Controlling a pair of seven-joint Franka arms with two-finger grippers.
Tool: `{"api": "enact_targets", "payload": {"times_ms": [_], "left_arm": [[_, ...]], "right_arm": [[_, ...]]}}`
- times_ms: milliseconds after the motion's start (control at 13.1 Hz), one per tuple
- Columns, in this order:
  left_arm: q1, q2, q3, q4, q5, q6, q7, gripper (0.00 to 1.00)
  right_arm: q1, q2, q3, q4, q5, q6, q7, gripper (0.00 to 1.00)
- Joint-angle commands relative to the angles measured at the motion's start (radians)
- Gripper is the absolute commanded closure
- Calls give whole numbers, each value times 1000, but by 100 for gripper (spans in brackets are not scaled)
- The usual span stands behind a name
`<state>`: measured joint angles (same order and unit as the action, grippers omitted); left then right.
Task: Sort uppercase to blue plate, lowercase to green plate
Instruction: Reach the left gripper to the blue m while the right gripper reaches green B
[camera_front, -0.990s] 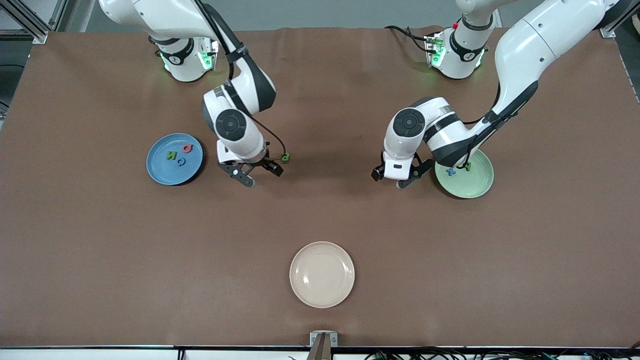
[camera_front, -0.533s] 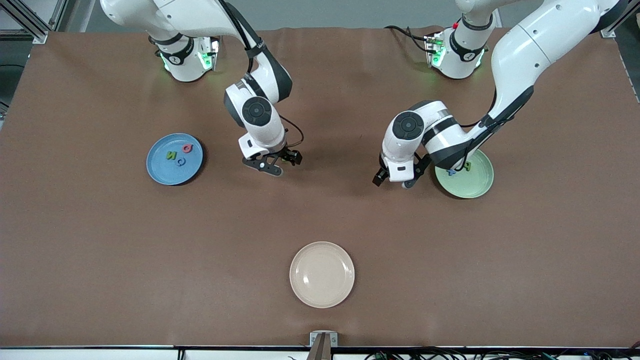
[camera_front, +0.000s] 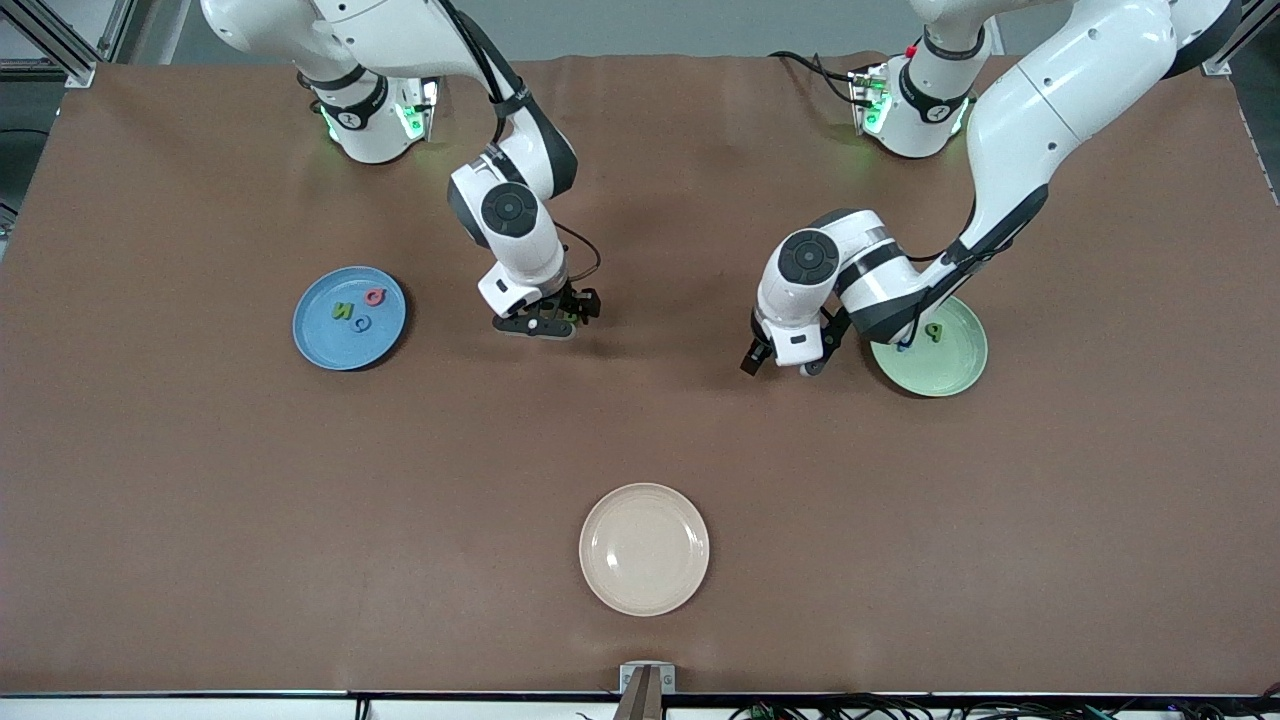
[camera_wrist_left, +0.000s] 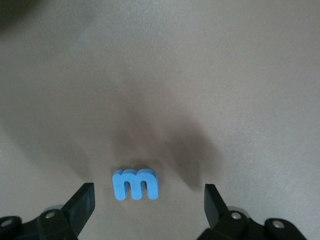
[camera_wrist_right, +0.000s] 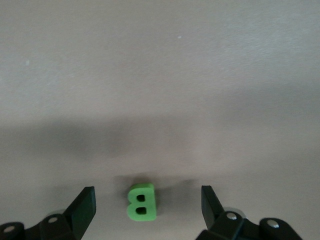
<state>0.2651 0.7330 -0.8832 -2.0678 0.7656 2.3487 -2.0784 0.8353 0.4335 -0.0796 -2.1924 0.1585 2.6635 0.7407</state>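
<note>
On the brown table (camera_front: 200, 500), the blue plate (camera_front: 325, 345) holds three capitals and the green plate (camera_front: 950, 365) a green letter. The right end effector (camera_wrist_right: 147, 212) straddles the green B (camera_wrist_right: 142, 202), fingers spread; the left end effector (camera_wrist_left: 150, 207), also spread, straddles the blue m (camera_wrist_left: 135, 184).

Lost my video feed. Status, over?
Left gripper open over blue m on the mat. Right gripper open over green B. Neither letter gripped. Nothing in the way.
</note>
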Motion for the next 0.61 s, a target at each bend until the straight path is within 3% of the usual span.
{"api": "enact_targets", "payload": {"times_ms": [0, 305, 457, 533], "left_arm": [[-4, -4, 10, -21, 9, 38, -14, 17], [-4, -6, 24, -35, 12, 40, -12, 27], [-3, -6, 24, -37, 12, 44, -12, 29], [-4, -6, 26, -37, 14, 47, -12, 36]], "right_arm": [[28, -16, -9, -32, -14, 29, 0, 11], [31, -10, -9, -35, -14, 21, 8, 28], [36, -3, -9, -33, -14, 21, 11, 31], [36, 1, -9, -33, -14, 21, 13, 31]]}}
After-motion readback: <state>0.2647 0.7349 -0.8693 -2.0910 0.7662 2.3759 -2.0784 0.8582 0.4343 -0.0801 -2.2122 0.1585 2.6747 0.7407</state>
